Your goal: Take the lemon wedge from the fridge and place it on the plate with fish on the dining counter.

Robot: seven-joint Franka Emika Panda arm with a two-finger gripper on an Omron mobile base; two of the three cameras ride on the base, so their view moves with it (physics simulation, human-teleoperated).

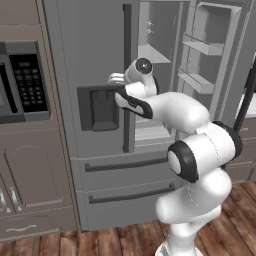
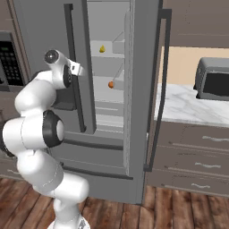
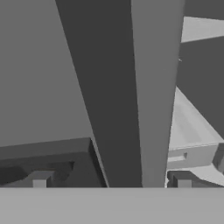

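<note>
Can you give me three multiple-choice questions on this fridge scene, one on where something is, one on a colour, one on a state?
1. Where is the lemon wedge?
A. on a shelf inside the fridge, above the orange ball
B. on the marble counter
C. in the tool

2. What colour are the fridge's long handles?
A. white
B. dark
C. yellow

3. What state is the right fridge door in?
A. shut
B. swung open
C. taken off

Answers:
1 A, the right base view shows the yellow wedge on a higher shelf than the ball.
2 B, both handles look near black against the grey doors.
3 B, the shelves behind it are exposed.
</note>
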